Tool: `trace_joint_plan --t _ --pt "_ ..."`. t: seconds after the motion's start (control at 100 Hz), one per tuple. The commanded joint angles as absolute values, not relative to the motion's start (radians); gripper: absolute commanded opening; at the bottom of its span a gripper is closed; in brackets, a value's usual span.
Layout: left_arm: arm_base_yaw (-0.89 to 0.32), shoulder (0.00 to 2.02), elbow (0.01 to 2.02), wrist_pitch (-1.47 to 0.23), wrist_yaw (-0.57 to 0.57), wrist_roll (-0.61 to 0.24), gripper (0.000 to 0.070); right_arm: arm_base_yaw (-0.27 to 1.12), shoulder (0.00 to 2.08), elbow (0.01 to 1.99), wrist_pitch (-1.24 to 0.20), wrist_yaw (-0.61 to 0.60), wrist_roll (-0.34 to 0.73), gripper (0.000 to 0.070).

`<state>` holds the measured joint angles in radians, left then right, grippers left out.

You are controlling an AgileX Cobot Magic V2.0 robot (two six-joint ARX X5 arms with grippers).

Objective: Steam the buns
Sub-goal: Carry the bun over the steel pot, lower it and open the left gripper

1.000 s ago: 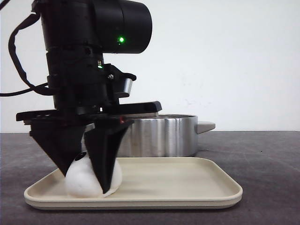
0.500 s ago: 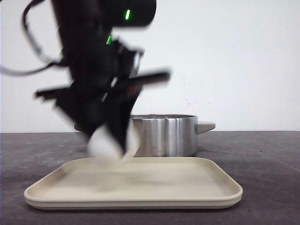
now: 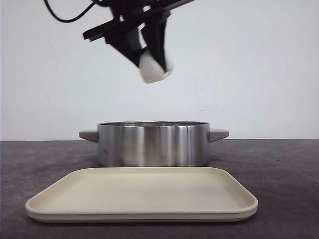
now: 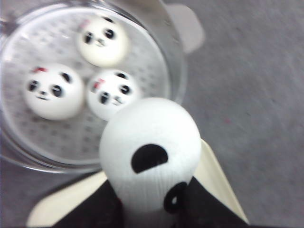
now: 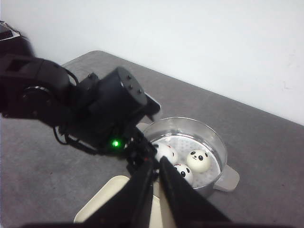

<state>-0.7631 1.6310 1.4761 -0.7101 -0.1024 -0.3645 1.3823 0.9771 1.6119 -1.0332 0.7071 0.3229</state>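
Grey table [image 3: 284, 164] carries a pot [image 3: 152, 144] with three buns [image 4: 110, 93] inside; high above it, the left gripper [image 3: 149, 52] pinches a fourth bun [image 3: 153, 69]. Right gripper's fingers [image 5: 183, 202] nearly meet, empty.

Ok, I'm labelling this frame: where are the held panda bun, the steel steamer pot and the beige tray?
Held white panda bun [image 3: 153, 69], front view, its lower rounded side.
Round stainless steel steamer pot [image 3: 152, 145], front view, middle of its outer wall.
Beige plastic tray [image 3: 144, 191], front view, its bare floor.
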Motion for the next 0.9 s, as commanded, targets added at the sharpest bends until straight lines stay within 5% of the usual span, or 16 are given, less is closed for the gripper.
trace_joint_plan --t 0.0,0.47,0.89 --pt "-0.741 1.645 1.496 -0.693 -0.108 -0.346 0.0 1.399 0.986 1.629 -1.026 0.708 0.34 0.0014" --pt "-0.59 1.683 1.496 -0.496 -0.072 -0.288 0.0 1.399 0.986 1.629 -1.026 0.709 0.34 0.0014" --pt "-0.586 1.884 1.496 -0.517 -0.017 -0.288 0.0 1.399 0.986 1.629 -1.027 0.756 0.34 0.0014"
